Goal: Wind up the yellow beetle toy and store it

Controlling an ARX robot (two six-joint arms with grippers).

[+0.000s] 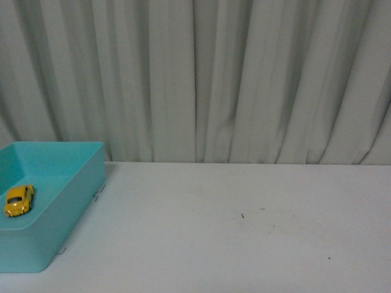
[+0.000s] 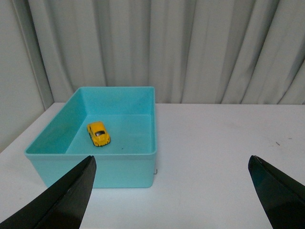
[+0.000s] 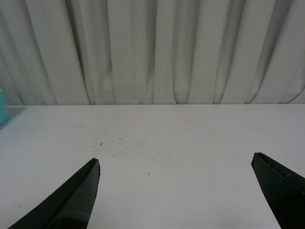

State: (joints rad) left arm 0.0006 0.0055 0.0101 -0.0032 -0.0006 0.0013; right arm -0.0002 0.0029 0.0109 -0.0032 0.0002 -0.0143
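Note:
The yellow beetle toy (image 1: 19, 200) lies on the floor of a turquoise bin (image 1: 73, 195) at the table's left edge. In the left wrist view the yellow beetle toy (image 2: 98, 133) rests on its wheels inside the turquoise bin (image 2: 93, 169), well ahead of my left gripper (image 2: 171, 164), which is open and holds nothing. My right gripper (image 3: 175, 164) is open too, above bare white table, with only a sliver of the turquoise bin (image 3: 3, 107) at the picture's edge. Neither arm shows in the front view.
A white table (image 1: 244, 232) runs back to a pale pleated curtain (image 1: 214, 73). A few small dark specks (image 1: 242, 215) mark the tabletop. Small corner marks (image 1: 99, 192) sit beside the bin.

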